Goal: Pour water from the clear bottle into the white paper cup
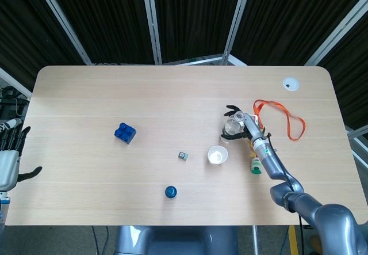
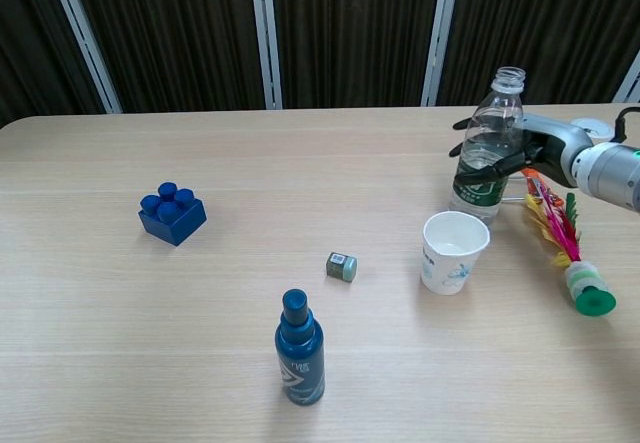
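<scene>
1. Light wooden bench [image 1: 172,94], rounded corners, dark curtain panels behind.
2. Right hand [image 2: 520,153] wraps fingers round the upright, uncapped clear plastic bottle [image 2: 487,153].
3. White paper cup [image 2: 454,252] stands just in front of the bottle, apart from it.
4. Left hand [image 1: 10,154] spread, off the bench's left edge.
5. Blue toy brick [image 1: 125,132] and blue spray bottle [image 2: 299,348] well apart, wide bare wood between.

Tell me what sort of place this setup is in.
Likely a robot test lab: a bare wooden table ringed by black curtains on metal frames, with unrelated props scattered about, like a blue block and a spray bottle.
</scene>
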Controlling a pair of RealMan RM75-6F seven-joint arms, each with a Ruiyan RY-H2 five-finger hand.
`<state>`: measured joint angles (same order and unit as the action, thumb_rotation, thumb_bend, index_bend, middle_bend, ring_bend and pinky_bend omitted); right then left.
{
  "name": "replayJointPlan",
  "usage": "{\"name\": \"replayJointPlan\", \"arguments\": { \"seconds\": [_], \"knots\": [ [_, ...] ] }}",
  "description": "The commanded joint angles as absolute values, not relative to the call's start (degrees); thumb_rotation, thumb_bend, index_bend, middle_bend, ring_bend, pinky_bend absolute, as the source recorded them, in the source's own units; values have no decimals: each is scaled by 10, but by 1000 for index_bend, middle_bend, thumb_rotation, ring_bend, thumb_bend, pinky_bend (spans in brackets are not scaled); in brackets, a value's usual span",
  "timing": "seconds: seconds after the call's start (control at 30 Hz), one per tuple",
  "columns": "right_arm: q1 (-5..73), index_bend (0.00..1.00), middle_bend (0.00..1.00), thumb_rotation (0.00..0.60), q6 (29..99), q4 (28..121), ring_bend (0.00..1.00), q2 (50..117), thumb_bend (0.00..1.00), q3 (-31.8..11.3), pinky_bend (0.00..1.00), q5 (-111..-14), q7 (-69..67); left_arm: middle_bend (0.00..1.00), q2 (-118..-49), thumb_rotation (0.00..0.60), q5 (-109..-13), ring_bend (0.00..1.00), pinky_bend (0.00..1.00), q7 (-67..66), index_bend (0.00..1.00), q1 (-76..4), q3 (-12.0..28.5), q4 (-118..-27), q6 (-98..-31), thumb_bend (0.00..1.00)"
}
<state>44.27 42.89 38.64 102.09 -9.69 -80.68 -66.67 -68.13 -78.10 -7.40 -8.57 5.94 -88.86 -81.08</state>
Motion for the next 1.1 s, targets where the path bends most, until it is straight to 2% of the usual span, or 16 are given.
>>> {"name": "replayJointPlan", "arguments": {
  "seconds": [0.03, 0.13, 0.23, 0.33, 0.57, 0.73, 0.97, 1.1],
  "knots": [
    [441, 378, 476, 600, 434, 387, 445, 1021, 44, -92, 310, -813, -664, 0, -682, 600, -780, 0, 0, -75, 0, -86, 59, -889, -810, 0],
    [439, 460, 546, 600, 444, 389, 515, 1021, 189, -91, 408, -816, -660, 0, -681, 600, -781, 0, 0, -75, 0, -85, 59, -891, -812, 0],
    [436, 489, 570, 600, 453, 395, 538, 1019, 328, -92, 502, -816, -659, 0, -681, 600, -782, 0, 0, -74, 0, -84, 59, -893, -815, 0],
    [432, 507, 582, 600, 471, 405, 553, 1011, 397, -96, 532, -816, -649, 0, -679, 600, -785, 0, 0, -72, 0, -84, 58, -896, -816, 0],
    [410, 506, 582, 600, 531, 467, 553, 963, 406, -104, 533, -818, -590, 0, -673, 600, -794, 0, 0, -63, 0, -83, 55, -903, -820, 0],
    [388, 501, 583, 600, 600, 501, 553, 928, 409, -99, 532, -835, -490, 0, -668, 600, -806, 0, 0, -54, 0, -82, 52, -909, -825, 0],
    [358, 500, 583, 600, 688, 498, 553, 909, 409, -63, 533, -881, -245, 0, -657, 600, -825, 0, 0, -42, 0, -78, 46, -922, -836, 0],
    [353, 500, 584, 600, 677, 513, 553, 895, 409, -42, 533, -893, -166, 0, -649, 600, -832, 0, 0, -38, 0, -75, 45, -932, -844, 0]
  ]
}}
